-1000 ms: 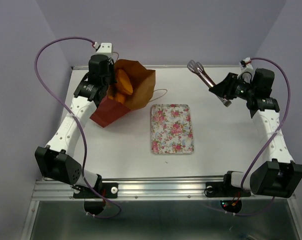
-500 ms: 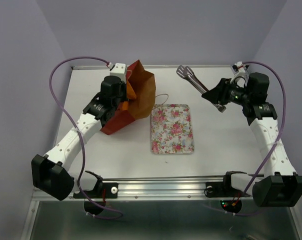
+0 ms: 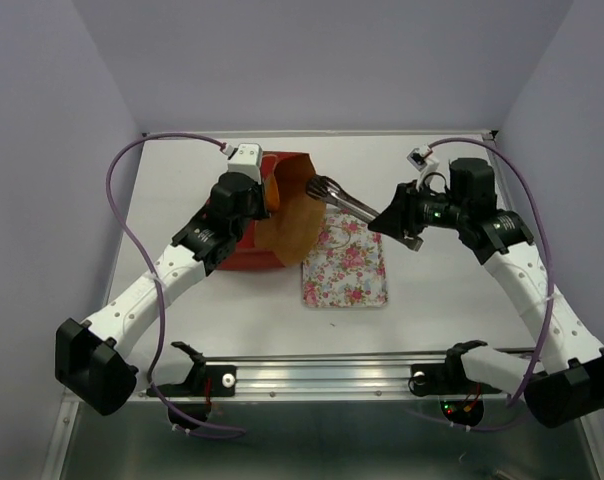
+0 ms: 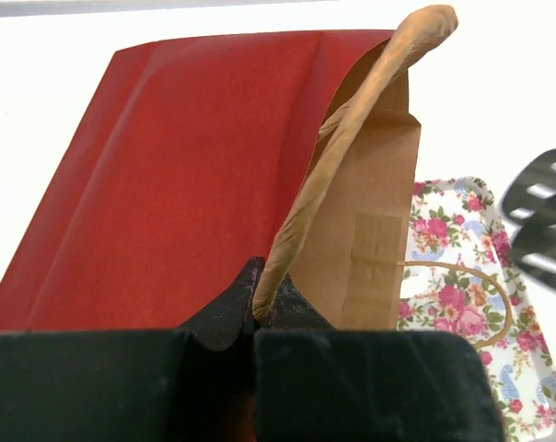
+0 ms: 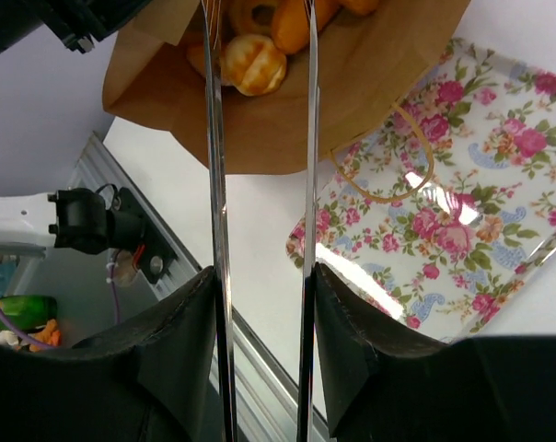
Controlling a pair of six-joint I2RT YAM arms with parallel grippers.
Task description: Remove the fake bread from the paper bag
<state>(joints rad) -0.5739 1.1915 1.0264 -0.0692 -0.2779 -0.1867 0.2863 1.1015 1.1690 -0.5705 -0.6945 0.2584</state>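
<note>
With the right gripper (image 5: 264, 295), steady the tongs (image 5: 214, 184), straddle the nearest bun of the fake bread (image 5: 253, 63) with the tips, then squeeze; avoid the cord handle (image 5: 388, 157); its jaws stand partly closed, clamping the tongs; the left gripper (image 4: 255, 308) is fully closed, pinching a cord handle of the paper bag (image 4: 186, 166), which lies near the far edge of the table (image 3: 452, 290), left of centre; the bread sits just inside its mouth, beside the floral tray (image 5: 462, 184).

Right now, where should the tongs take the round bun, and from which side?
Across its middle, entering straight through the paper bag's open mouth. The round bun lies nearest the mouth, between the tongs' two arms, and its rounded sides would probably slip off-centre.
</note>
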